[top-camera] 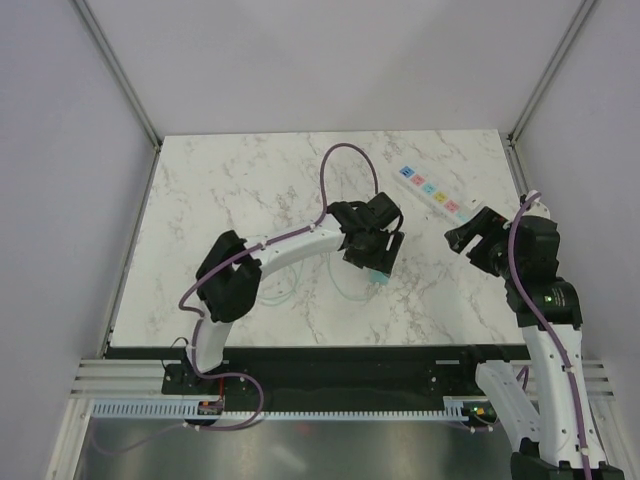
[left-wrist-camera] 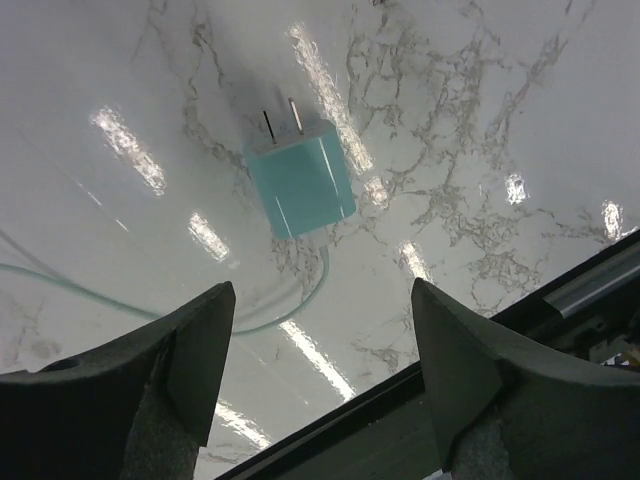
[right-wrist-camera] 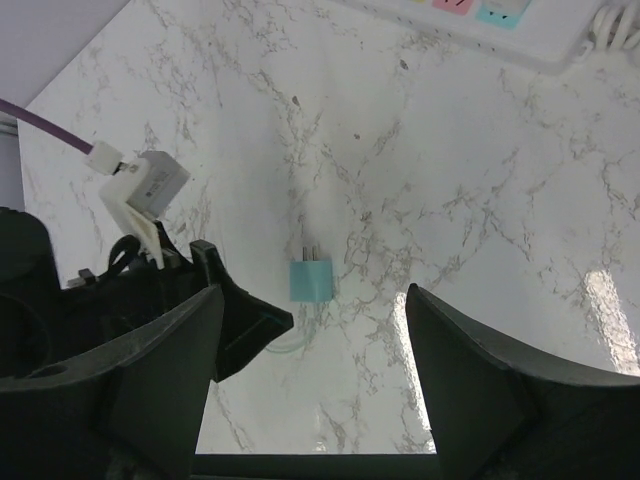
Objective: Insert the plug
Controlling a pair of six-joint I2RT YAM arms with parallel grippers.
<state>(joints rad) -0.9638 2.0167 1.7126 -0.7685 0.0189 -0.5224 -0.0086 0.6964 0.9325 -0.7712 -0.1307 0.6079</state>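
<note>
Left wrist view: small teal cube-shaped plug [left-wrist-camera: 300,185] lies flat on white marble table [left-wrist-camera: 480,120], two metal prongs [left-wrist-camera: 281,119] pointing to the far side. Thin pale-green cable [left-wrist-camera: 290,315] runs out of its near end and curves off left. Left gripper [left-wrist-camera: 315,370] hangs above it, black fingers [left-wrist-camera: 195,350] spread wide; the plug sits in the gap beyond them, touching neither.

Top external view: plug [top-camera: 379,279] is just right of table centre, mostly hidden under left gripper [top-camera: 372,245], only a teal edge showing. Long white power strip with coloured squares [top-camera: 432,195] lies far right, angled, well apart from the plug. Right gripper [top-camera: 462,238] is near the strip's near end, pointing left.

Right wrist view: right gripper [right-wrist-camera: 310,385] is spread open with nothing between its fingers [right-wrist-camera: 465,370]. Plug [right-wrist-camera: 311,281] shows on bare marble between them, strip [right-wrist-camera: 500,25] at the far edge.
</note>
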